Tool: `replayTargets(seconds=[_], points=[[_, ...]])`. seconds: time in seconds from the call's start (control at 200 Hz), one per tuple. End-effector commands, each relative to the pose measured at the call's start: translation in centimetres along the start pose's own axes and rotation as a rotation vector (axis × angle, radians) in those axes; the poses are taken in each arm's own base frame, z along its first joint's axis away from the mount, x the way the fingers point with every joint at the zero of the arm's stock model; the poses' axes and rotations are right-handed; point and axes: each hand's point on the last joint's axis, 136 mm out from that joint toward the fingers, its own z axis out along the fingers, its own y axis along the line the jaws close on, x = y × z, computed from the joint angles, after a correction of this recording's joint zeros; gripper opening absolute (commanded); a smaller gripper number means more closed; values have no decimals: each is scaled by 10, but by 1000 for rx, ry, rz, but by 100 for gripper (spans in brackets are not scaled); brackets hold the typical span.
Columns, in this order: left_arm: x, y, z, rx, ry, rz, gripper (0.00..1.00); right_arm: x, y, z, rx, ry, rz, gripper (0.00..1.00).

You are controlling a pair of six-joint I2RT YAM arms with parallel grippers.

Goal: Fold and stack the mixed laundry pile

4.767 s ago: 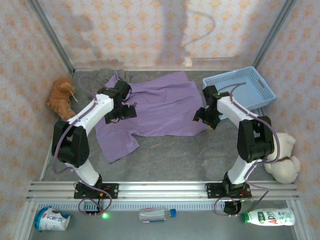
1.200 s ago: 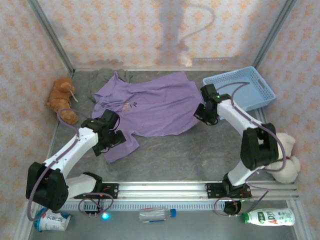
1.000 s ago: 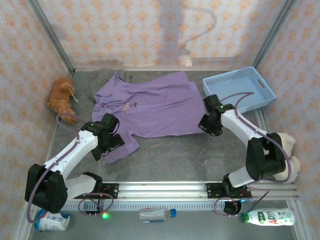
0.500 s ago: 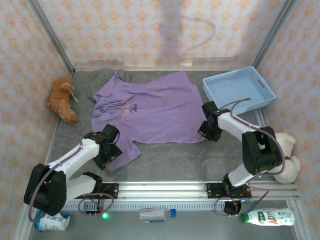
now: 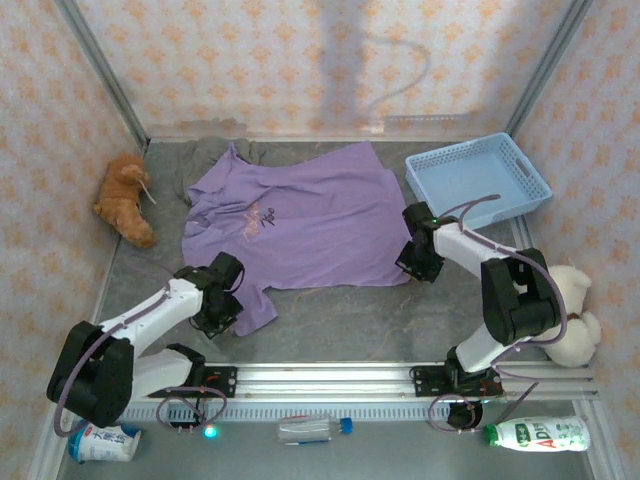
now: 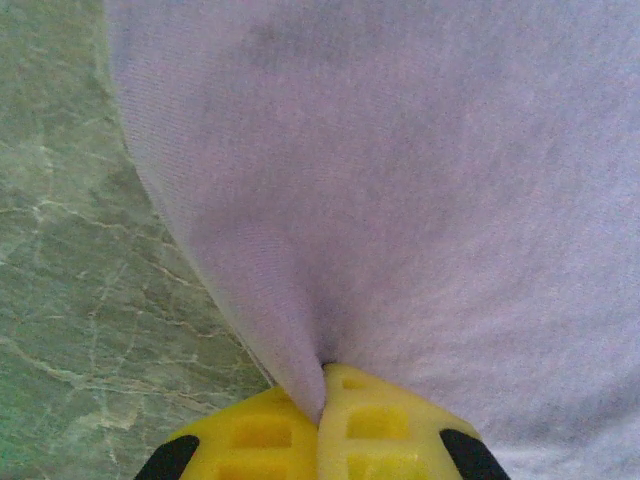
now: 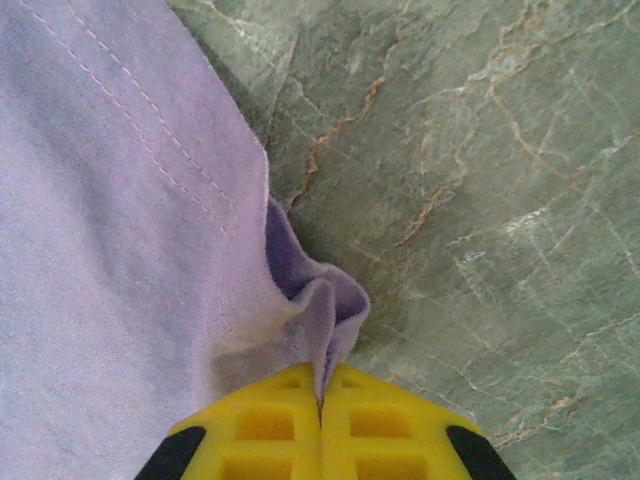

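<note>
Table [image 5: 330, 312], shirt [image 5: 300, 215] in left tool [image 6: 322, 388], right tool [image 7: 322, 395]

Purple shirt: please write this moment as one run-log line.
left pincer: shut on purple shirt, near sleeve | right pincer: shut on shirt hem corner | shirt: spread out

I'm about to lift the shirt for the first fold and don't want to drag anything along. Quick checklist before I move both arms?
1. left gripper shut on the purple shirt at its near-left sleeve: ok.
2. right gripper shut on the shirt's near-right hem corner: ok.
3. Shirt spread flat between the grips: ok.
4. grey-brown garment free of the shirt: not ok, it seems partly under the far-left edge.
5. orange plush toy apart from the shirt: ok.
6. One layer only in each pinch: cannot tell.
</note>
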Motion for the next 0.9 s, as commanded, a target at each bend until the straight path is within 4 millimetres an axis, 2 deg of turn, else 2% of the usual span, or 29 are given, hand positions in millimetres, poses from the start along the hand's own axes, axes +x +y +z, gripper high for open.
replayTargets(seconds=[0.0,0.1,0.19,0.265,0.34,0.485,0.721,0.891], points=[[-6,29,-8,-120,-63,9,0,2,-14,-7,53,-11,13,0],[-21,29,-42,-87,-164,-13,0,15,-25,-10,53,12,32,0],[-40,24,-83,-27,-285,-41,0,19,-24,-22,15,10,52,0],[-59,18,-116,12,-401,-50,0,13,-15,-37,-28,-17,67,0],[-75,3,-138,43,-460,-41,0,2,-4,-51,-65,-55,74,0],[-106,-23,-159,10,-523,-9,0,-23,21,-61,-102,-88,82,0],[-171,-62,-180,55,-637,-75,0,-82,70,-68,-167,-149,132,0],[-211,-99,-190,24,-664,9,0,-121,97,-62,-156,-178,138,0]])
